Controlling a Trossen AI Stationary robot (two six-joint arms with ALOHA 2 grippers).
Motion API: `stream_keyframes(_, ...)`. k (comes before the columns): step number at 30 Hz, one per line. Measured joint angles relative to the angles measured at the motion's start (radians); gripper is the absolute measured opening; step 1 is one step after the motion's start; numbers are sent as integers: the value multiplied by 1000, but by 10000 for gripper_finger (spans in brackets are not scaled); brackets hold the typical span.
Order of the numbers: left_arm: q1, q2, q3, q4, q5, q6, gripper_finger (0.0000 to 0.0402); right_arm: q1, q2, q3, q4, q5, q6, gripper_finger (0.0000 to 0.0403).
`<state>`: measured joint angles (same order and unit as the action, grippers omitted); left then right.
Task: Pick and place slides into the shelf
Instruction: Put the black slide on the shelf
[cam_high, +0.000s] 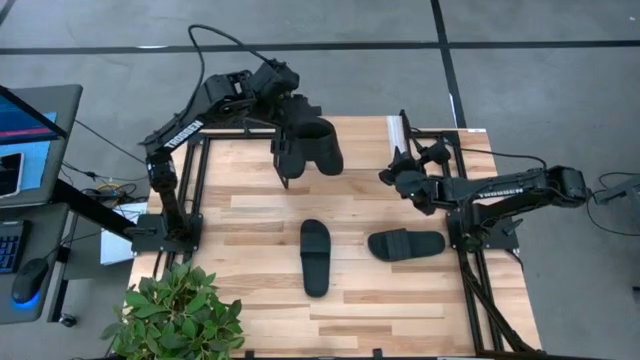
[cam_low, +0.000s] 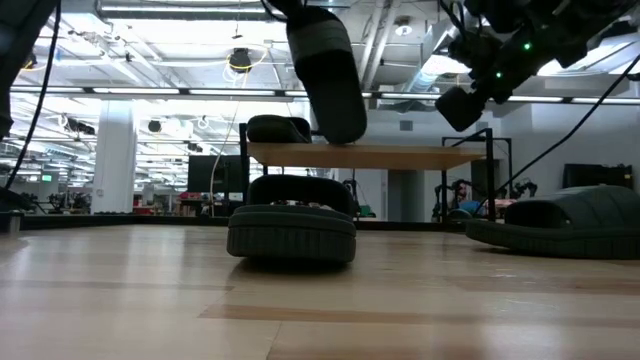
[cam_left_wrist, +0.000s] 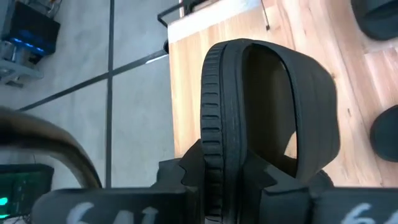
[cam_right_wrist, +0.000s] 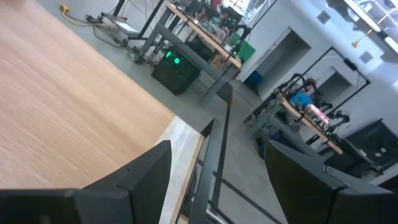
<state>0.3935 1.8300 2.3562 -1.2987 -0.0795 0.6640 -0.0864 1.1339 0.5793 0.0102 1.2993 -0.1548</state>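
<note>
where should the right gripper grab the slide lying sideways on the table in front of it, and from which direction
Best guess: take the sideways slide by its wide strap, coming straight down from above. It lies flat, sole down, strap toward the table's middle, and the strap is the only raised part fingers can close across. The right gripper, open, waits above the table behind it. The left gripper holds another slide by its edge.

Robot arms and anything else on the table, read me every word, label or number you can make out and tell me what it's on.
"TROSSEN": white lettering on the left arm.
"TROSSEN": white lettering on the right arm, small but readable.
Pale marks on the left gripper body, in its own wrist view: cropped, unreadable.
The slides and shelf show no text.
</note>
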Motion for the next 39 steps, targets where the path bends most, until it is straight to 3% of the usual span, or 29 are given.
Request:
stream_keyframes(4,-1,-11,0,-8,57,-1,30,-16,0,0,-12,-20,24,249)
stream_keyframes(12,-2,-17,0,-131,67,13,30,-21,0,0,-12,-20,23,249)
stream_keyframes(39,-2,-13,0,-74,74,70,30,-21,0,0,-11,-20,24,249)
